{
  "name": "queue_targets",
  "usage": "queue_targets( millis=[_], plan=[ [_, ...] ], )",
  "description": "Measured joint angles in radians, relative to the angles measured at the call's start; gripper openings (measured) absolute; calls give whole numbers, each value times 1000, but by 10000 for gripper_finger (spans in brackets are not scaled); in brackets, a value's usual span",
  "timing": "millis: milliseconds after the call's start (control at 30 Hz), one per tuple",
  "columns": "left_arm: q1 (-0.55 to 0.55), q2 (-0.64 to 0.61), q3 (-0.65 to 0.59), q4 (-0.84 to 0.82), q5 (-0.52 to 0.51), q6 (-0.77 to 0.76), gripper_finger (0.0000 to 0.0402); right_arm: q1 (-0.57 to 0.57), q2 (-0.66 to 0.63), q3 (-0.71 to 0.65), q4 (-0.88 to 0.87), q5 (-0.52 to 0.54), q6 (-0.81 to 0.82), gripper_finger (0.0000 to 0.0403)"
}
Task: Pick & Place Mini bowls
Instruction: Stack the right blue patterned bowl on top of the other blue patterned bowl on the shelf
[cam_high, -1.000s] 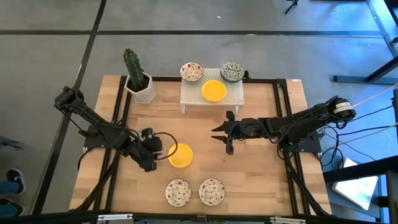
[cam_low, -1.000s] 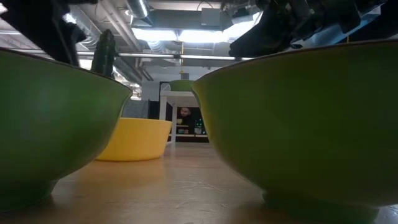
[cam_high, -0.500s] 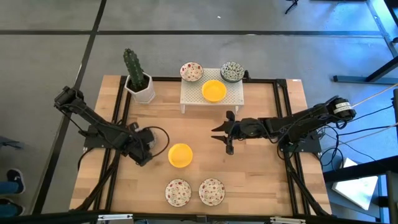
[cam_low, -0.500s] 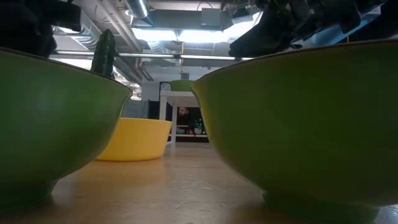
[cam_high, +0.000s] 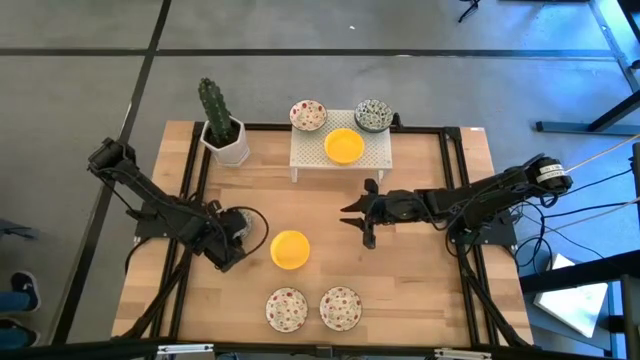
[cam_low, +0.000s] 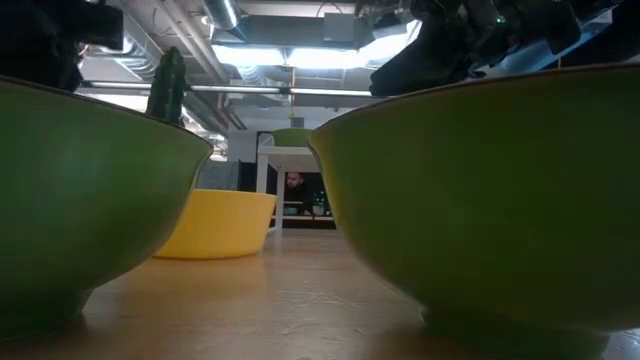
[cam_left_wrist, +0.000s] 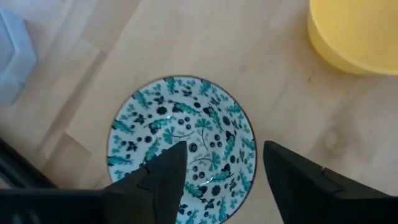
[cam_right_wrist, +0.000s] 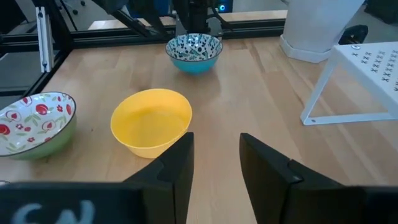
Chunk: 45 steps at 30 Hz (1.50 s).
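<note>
Left gripper (cam_left_wrist: 217, 171) spread wide above glossy patterned bowl (cam_left_wrist: 182, 148) (round, teal-leafed); right gripper (cam_right_wrist: 214, 155) parted.

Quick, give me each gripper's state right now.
Left gripper: open, holding nothing, poised over the green-patterned mini bowl.
Right gripper: open, empty, mid-table facing the yellow mini bowl.

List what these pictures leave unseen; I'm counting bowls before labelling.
High view: the left end effector covers the teal-patterned bowl.
Low view: two near bowls fill the frame, hiding most of the table.
Left wrist view: the yellow bowl is cut off by the edge.
Right wrist view: one red-patterned bowl is cut off by the edge.
</note>
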Motion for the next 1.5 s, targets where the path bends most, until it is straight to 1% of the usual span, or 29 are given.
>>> queue_targets(
  millis=[67, 133, 200, 267, 433, 533, 633, 800, 967, 1100, 1333, 1500],
  plan=[
    [-8, 1, -39, 50, 5, 14, 218, 0, 0, 0, -5, 0, 1, 129],
    [-13, 9, -85, 109, 29, 61, 225, 0, 0, 0, -9, 0, 18, 129],
    [-14, 18, -117, 131, 54, 101, 228, 0, 0, 0, -16, 0, 34, 129],
    [-13, 27, -141, 137, 59, 110, 228, 0, 0, 0, -19, 0, 46, 129],
    [-5, 34, -155, 131, 43, 119, 226, 0, 0, 0, -18, 0, 49, 129],
    [-5, 34, -155, 130, 45, 121, 218, 0, 0, 0, -18, 0, 49, 129],
    [-5, 34, -155, 130, 51, 122, 194, 0, 0, 0, -18, 0, 49, 129],
    [-5, 34, -155, 130, 53, 123, 133, 0, 0, 0, -17, 0, 45, 129],
    [-5, 34, -155, 157, 90, 199, 65, 0, -6, 0, -20, 0, 45, 129],
    [-5, 34, -155, 181, 98, 262, 15, 0, -38, 0, -52, 0, 45, 129],
    [-14, 33, -155, 227, 48, 367, 12, 0, -138, 0, -177, 0, 57, 129],
    [-14, 33, -154, 250, 39, 407, 10, 0, -145, 0, -205, 0, 92, 129]
  ],
)
